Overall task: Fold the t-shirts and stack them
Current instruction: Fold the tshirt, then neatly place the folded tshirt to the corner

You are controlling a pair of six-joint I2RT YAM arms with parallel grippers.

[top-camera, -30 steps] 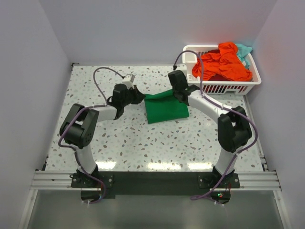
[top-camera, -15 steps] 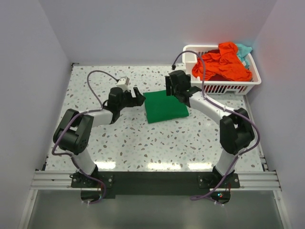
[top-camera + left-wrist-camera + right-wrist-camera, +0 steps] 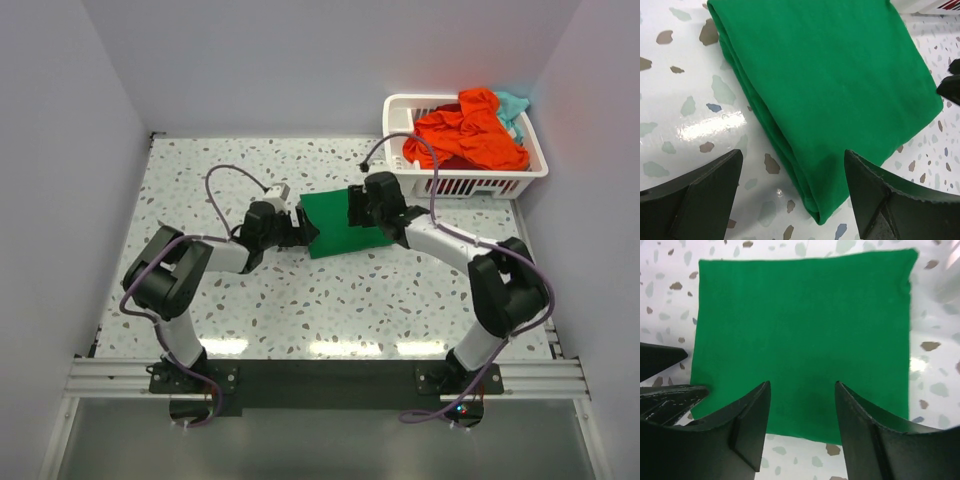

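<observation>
While one folded green t-shirt [image 3: 340, 222] lies flat on the speckled worktop [image 3: 330, 290], two pincers flank it: the left pincer [image 3: 792, 160] is low at its left edge and the right pincer [image 3: 802, 387] over its right edge, each with its jaws apart and gripping nothing. At least three more shirts, one orange-red t-shirt, one dark red t-shirt [image 3: 468, 132] and one teal t-shirt [image 3: 514, 104], are heaped in the single white basket [image 3: 470, 184] at the far right corner — the teal one mostly hidden behind the orange-red.

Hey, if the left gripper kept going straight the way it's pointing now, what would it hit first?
The folded green shirt. The left gripper has its jaws open, and the shirt's layered edge lies just ahead between them, though the exact gap is hard to judge.
</observation>
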